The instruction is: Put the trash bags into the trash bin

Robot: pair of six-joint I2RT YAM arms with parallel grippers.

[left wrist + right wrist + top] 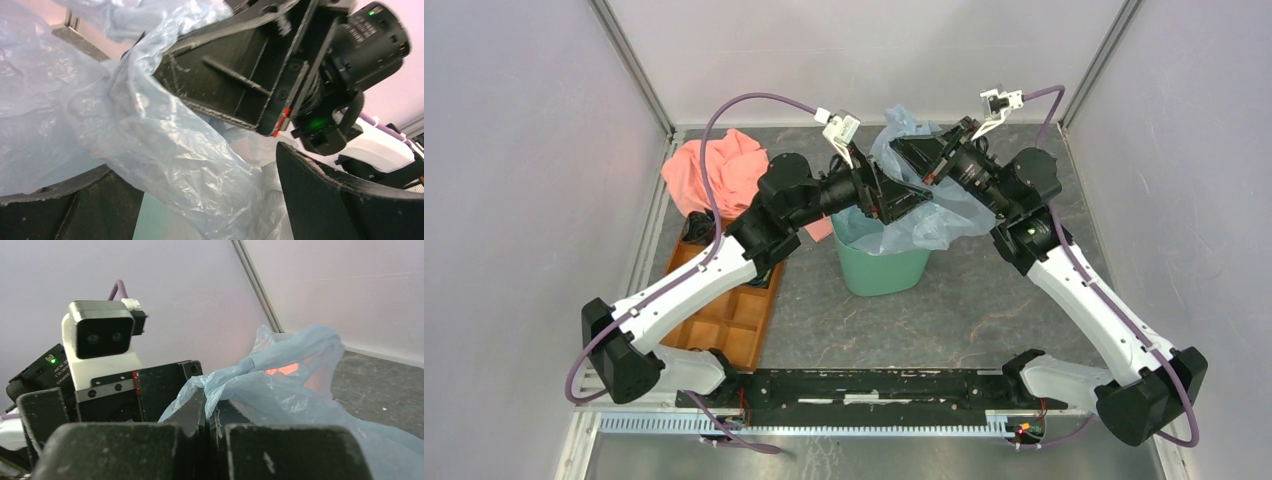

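Observation:
The mint-green trash bin stands upright mid-table. The pale blue trash bag is bunched over its rim and spills down its right side. My right gripper hangs above the bin's far side, shut on a twisted fold of the bag, which comes up between its tips. My left gripper is over the bin mouth, open. In the left wrist view its fingers stand wide apart, with loose bag film running between them and the bin's green inside below.
A salmon-pink cloth lies at the back left. An orange compartment tray sits left of the bin under the left arm. Grey enclosure walls close in on three sides. The two grippers are close together over the bin.

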